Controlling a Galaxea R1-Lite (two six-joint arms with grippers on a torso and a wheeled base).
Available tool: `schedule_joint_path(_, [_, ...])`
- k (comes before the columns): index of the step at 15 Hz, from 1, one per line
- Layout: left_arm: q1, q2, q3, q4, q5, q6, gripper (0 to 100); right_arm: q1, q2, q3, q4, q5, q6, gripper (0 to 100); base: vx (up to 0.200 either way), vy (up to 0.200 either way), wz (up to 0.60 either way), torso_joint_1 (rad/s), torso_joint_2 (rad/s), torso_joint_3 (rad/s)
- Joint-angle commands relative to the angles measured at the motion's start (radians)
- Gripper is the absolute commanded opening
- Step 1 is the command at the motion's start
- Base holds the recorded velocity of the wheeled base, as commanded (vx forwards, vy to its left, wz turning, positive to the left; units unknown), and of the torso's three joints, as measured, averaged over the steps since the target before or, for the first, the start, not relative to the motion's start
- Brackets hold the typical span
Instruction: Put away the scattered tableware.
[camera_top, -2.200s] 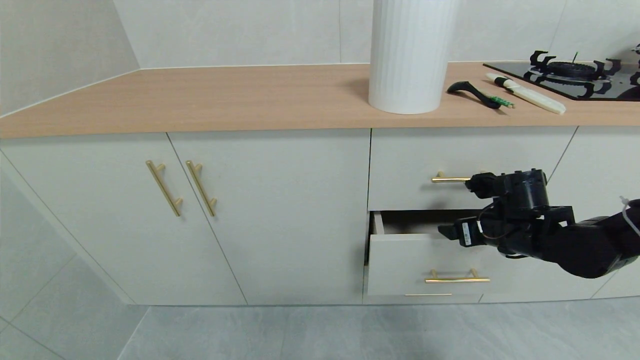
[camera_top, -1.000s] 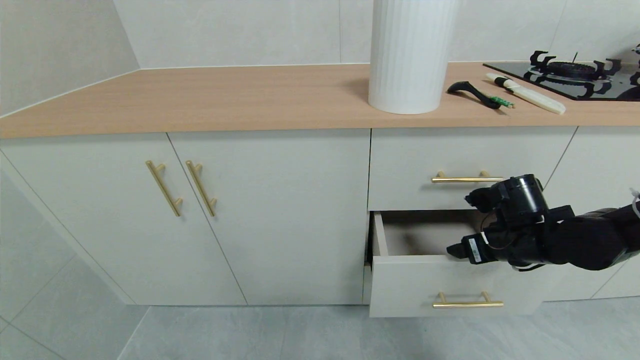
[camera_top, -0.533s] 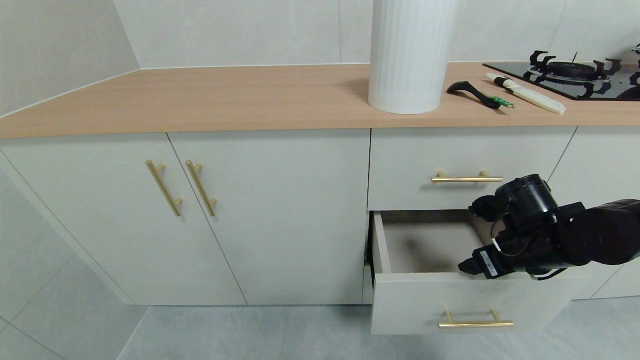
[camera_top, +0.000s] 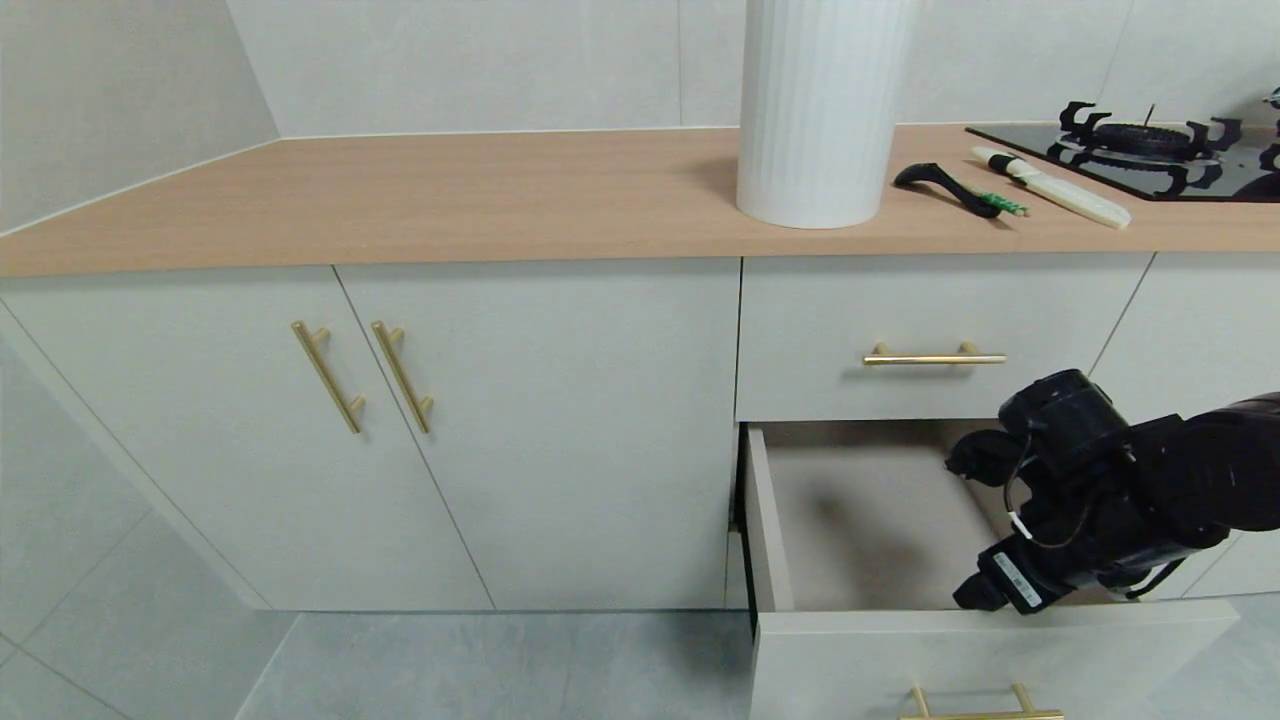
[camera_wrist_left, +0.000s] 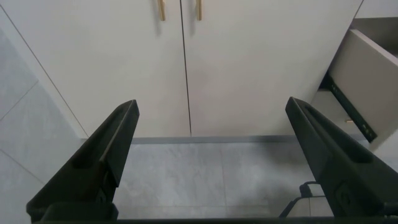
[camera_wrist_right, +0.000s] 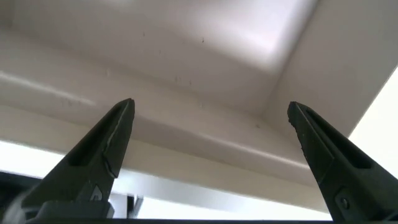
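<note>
The right arm extends in from the right with its wrist tipped down. The right gripper (camera_top: 962, 532) is spread wide and empty, just above the front right corner of the open lower drawer (camera_top: 860, 520). The left gripper (camera_wrist_left: 211, 104), equally wide and empty, hangs low facing the cabinet doors (camera_wrist_left: 249, 62). A black utensil (camera_top: 948, 187) and a white utensil (camera_top: 1055, 187) lie near the countertop's (camera_top: 450, 200) front edge, beside the hob (camera_top: 1150, 150).

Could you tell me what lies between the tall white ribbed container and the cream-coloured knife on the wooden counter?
In the head view, a black curved utensil with a green-striped end lies between them.
</note>
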Motion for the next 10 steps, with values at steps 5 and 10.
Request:
schedule_joint_path(5, [0.0, 0.002, 0.0, 0.0, 0.001, 0.0, 100, 0.035, -0.04, 0.006, 0.164, -0.009, -0.049, 100, 0.0, 0.0, 0.0, 0.0, 0.0, 0.0])
schedule_joint_path(10, [0.0, 0.002, 0.0, 0.0, 0.0, 0.0, 100, 0.075, -0.044, 0.009, 0.328, -0.035, -0.092, 100, 0.0, 0.0, 0.0, 0.0, 0.0, 0.0])
